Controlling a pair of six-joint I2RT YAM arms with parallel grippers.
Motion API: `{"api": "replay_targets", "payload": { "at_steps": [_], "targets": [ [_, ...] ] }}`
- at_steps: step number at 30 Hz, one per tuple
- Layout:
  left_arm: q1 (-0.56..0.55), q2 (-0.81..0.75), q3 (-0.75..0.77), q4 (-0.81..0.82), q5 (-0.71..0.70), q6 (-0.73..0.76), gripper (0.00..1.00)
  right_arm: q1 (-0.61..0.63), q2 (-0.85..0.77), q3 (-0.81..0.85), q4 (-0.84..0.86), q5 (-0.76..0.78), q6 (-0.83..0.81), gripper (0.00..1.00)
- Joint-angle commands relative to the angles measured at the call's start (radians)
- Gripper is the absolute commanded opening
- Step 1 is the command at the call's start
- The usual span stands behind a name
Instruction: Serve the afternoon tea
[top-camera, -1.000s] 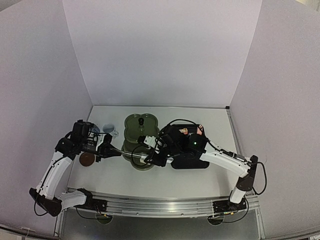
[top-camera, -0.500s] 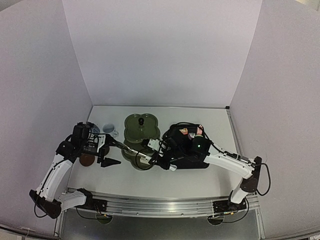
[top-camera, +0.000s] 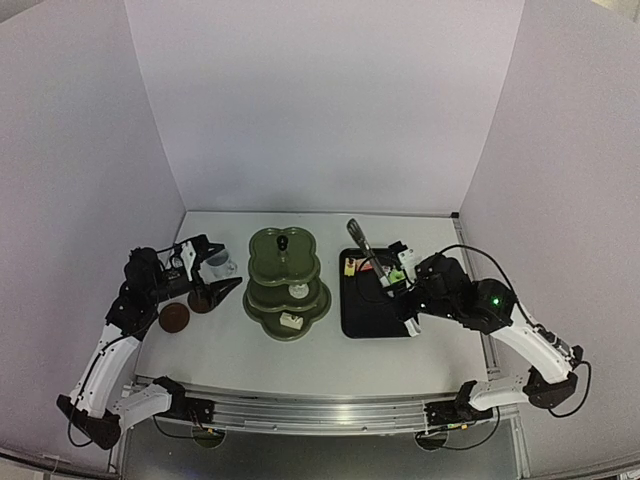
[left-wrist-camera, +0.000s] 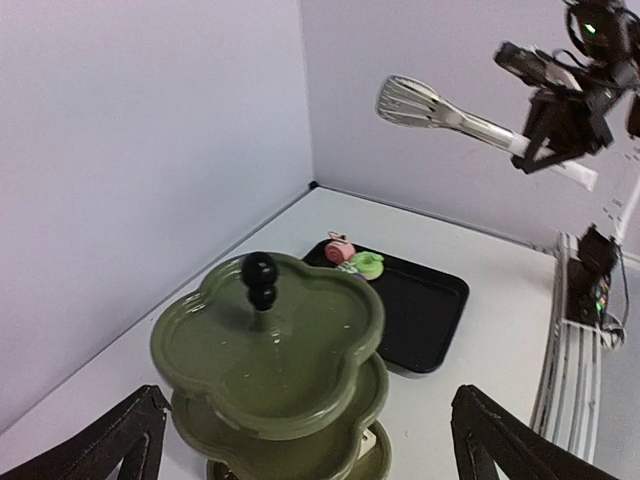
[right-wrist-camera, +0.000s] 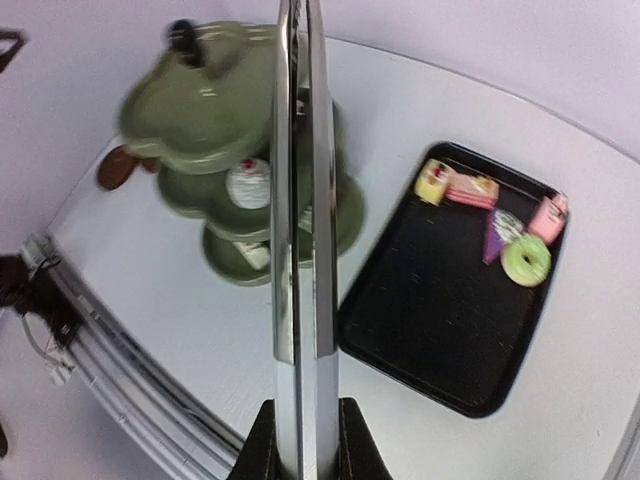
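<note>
Small colourful cakes (right-wrist-camera: 470, 190) cluster at the upper right of the black rectangular tray (right-wrist-camera: 430, 330); likely soft, light, crushable: pinch low at the sides; olive-green three-tier stand (top-camera: 285, 280) mid-frame; right claw (right-wrist-camera: 300, 440) grips metal tongs (right-wrist-camera: 298, 200); left claw (top-camera: 207, 268) gapes wide.

The white table (top-camera: 300, 365) before me bears the green stand (top-camera: 270, 255), the black tray (top-camera: 375, 320) beside it, a brown coaster (top-camera: 174, 317) and a bluish cup (top-camera: 217, 259).
</note>
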Motion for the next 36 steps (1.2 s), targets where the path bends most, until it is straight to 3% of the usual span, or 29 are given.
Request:
{"api": "replay_targets", "payload": {
  "at_steps": [1, 8, 15, 22, 36],
  "targets": [
    [0.0, 0.014, -0.035, 0.1, -0.278, -0.217, 1.0, -0.086, 0.078, -0.047, -0.151, 0.139, 0.194, 0.0],
    [-0.001, 0.013, -0.097, 0.055, -0.45, -0.222, 1.0, -0.184, 0.242, -0.152, -0.157, 0.011, 0.291, 0.0],
    [0.0, -0.01, -0.152, 0.036, -0.482, -0.203, 0.99, -0.21, 0.418, -0.17, -0.125, -0.069, 0.312, 0.02],
    [0.0, -0.013, -0.165, 0.062, -0.474, -0.185, 0.99, -0.241, 0.511, -0.195, -0.107, -0.071, 0.325, 0.04],
    [0.0, 0.0, -0.175, 0.1, -0.478, -0.162, 1.0, -0.257, 0.571, -0.197, -0.096, 0.002, 0.347, 0.19]
  ]
}}
